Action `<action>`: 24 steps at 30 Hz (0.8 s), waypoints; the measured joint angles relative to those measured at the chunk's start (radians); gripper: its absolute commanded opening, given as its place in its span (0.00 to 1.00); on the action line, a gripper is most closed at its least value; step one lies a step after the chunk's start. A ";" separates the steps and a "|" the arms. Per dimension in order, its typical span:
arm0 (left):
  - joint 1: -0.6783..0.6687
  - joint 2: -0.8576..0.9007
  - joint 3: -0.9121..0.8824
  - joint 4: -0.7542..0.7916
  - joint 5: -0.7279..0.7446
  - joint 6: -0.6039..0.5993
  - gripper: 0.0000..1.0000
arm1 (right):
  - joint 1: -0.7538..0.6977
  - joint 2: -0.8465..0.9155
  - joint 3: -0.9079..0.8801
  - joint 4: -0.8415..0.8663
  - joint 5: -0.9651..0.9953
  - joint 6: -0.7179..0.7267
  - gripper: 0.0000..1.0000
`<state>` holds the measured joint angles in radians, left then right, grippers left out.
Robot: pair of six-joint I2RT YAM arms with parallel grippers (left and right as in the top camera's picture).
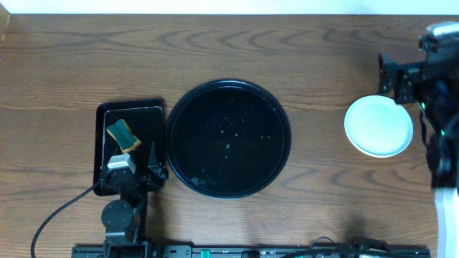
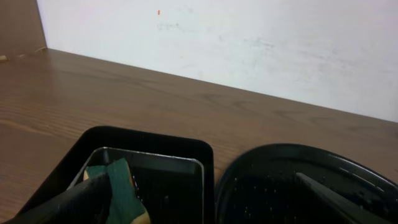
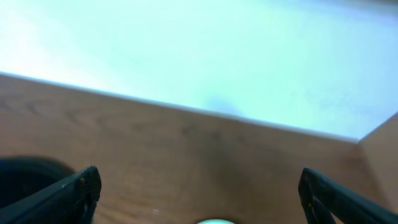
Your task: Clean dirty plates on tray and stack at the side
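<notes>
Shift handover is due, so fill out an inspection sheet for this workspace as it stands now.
Surface: wood-grain table, no damage seen.
Job's things: round black tray holds no plates, only pale specks; plates stacked at the table's right side, pale blue on top, count unclear.
Clutter: rectangular black tray left of the round one, green and yellow sponge in it.
End effectors: left end effector open, empty, above where the two trays meet; right end effector open, empty, by the plates.
Cables: black cable curves across the front left corner.
Surroundings: white wall behind the table.
</notes>
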<state>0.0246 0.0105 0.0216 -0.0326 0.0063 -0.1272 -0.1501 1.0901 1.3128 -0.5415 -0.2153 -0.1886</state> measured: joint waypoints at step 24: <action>0.000 0.000 0.000 0.000 -0.006 0.000 0.91 | 0.066 -0.769 -0.636 0.345 -0.055 -0.034 0.99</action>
<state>0.0246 0.0105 0.0219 -0.0322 0.0002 -0.1272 -0.0845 0.3206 0.6773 -0.1963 -0.2699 -0.2222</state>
